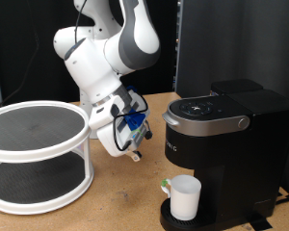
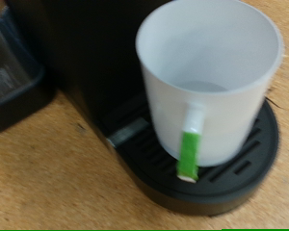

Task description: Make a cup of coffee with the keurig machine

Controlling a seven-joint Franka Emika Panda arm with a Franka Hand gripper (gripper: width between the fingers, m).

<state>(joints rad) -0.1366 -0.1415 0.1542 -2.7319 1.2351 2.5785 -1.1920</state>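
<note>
The wrist view alone shows the white cup's point(image 2: 210, 77) empty interior and green-marked handle, seated on the Keurig machine's point(image 1: 226, 144) round drip tray point(image 2: 231, 178). In the exterior view the end effector point(image 1: 135, 144) hangs beside the machine above the surface point(image 1: 125, 207); it is open.

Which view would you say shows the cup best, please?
The wrist view: the cup fills the picture, standing on the drip tray, handle with green mark facing the camera, apparently empty. The exterior view shows it small, under the keurig.
</note>
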